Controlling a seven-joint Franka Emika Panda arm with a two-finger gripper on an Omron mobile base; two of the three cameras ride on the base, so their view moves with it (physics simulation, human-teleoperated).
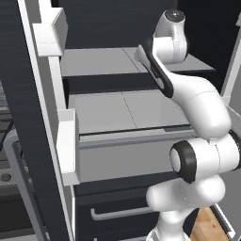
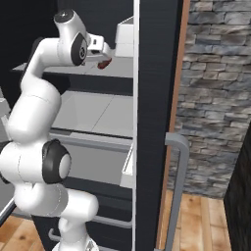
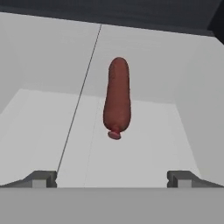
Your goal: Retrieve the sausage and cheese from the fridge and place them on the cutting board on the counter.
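Stone wall (image 2: 215, 88) stands to the right of the open black fridge (image 1: 28, 141), whose grey shelves (image 1: 122, 110) lie bare at the lower levels. White arm (image 1: 197, 108) reaches up into the upper shelf. Its gripper (image 3: 112, 179) hangs with fingers (image 3: 41, 178) spread wide, holding nothing. Just ahead of it, between the tips but apart from them, the dark red sausage (image 3: 117, 98) lies lengthwise on the pale shelf floor, knotted end toward the hand.

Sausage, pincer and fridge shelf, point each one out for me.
sausage (image 3: 117, 98): hand view, middle of its dark red body.
pincer (image 3: 112, 178): hand view, midway between its open tips.
fridge shelf (image 3: 39, 118): hand view, bare grey floor.
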